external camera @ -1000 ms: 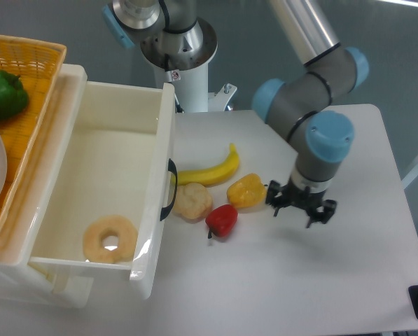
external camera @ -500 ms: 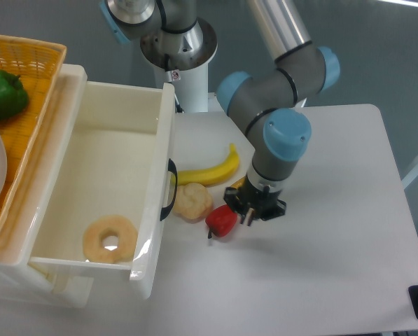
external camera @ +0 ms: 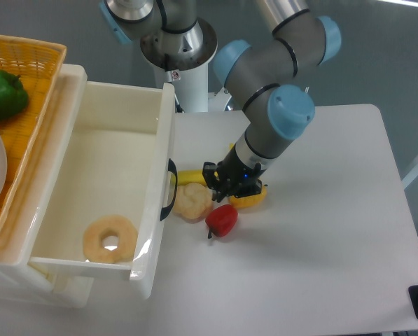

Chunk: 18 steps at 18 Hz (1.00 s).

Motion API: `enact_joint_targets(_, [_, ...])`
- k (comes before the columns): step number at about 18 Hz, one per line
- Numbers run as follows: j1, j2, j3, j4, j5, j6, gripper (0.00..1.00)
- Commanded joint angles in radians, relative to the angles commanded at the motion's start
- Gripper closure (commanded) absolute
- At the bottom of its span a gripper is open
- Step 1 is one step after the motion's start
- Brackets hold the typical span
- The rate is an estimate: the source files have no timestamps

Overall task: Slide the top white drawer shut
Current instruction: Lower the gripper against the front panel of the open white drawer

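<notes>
The top white drawer (external camera: 103, 189) is standing pulled far out at the table's left, a ring-shaped pastry (external camera: 110, 239) lying inside it. The approach step is in hand: the gripper (external camera: 231, 185) is hanging right of the drawer's black handle (external camera: 171, 189), its fingers too dark to tell whether apart or together. Next it needs contact with the drawer front and a leftward push. A banana (external camera: 194, 175), bread piece (external camera: 192, 201) and red pepper (external camera: 222, 220) are lying between, on the white table (external camera: 321, 266), before a grey wall.

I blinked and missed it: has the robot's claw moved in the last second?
Yes. The gripper has travelled left across the table, from right of the yellow pepper toward the top white drawer and its black handle.
</notes>
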Motion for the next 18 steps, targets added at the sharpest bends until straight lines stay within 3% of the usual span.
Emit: enact_joint_targets(18, [-0.072, 0.028, 0.009, 0.003, -0.039, -0.083, 0.82])
